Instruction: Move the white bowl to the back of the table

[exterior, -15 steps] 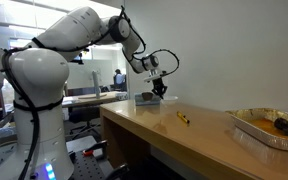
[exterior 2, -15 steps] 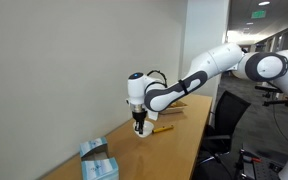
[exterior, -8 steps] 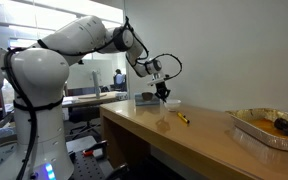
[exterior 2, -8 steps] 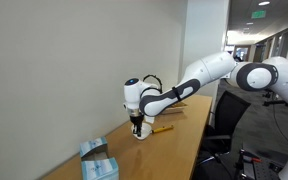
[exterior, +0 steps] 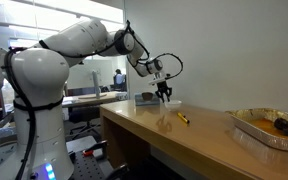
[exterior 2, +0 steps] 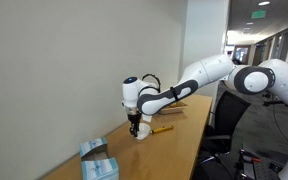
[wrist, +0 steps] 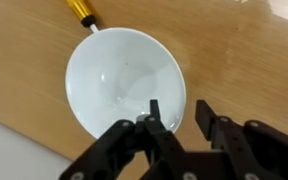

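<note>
The white bowl (wrist: 119,75) sits upright and empty on the wooden table (wrist: 244,60). My gripper (wrist: 178,112) straddles its near rim, one finger inside the bowl and one outside, with bare wood showing between the rim and the outer finger. In both exterior views the gripper (exterior: 165,95) (exterior 2: 135,128) is low over the bowl (exterior: 171,102) (exterior 2: 142,135), near the wall side of the table (exterior: 184,140).
A yellow-handled tool (wrist: 79,10) (exterior: 182,117) (exterior 2: 162,129) lies just beside the bowl. A silver foil tray (exterior: 269,128) with something brown in it stands farther along the table. A blue and white packet (exterior 2: 97,160) lies near the wall.
The gripper has shifted a little along the table toward the wall side and stayed low at the bowl.
</note>
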Controlling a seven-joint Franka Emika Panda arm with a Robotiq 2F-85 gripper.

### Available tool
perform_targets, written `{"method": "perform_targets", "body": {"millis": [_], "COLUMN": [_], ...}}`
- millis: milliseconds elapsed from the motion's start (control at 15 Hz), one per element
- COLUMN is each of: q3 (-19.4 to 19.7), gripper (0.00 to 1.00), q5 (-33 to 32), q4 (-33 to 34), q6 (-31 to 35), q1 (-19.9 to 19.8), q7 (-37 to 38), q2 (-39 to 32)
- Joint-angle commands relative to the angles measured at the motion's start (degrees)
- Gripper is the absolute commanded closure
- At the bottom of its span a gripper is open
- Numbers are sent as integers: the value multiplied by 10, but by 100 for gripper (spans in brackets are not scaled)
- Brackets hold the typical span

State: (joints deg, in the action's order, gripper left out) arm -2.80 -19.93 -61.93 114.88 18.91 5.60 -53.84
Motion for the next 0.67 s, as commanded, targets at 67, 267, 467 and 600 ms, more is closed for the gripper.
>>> {"method": "perform_targets", "body": {"millis": [67,267,467,600], "q3": [-12,-47,-56,-49], "gripper": [16,0,0,0], "q5": [13,81,140,157], "q4": [-22,-61,-112,-161], "q6": [-22,-56,-78,-81], "q1": [-1,-25,-46,-59], "q7": [-2,6,29,31], "q2": [33,91,166,218]}}
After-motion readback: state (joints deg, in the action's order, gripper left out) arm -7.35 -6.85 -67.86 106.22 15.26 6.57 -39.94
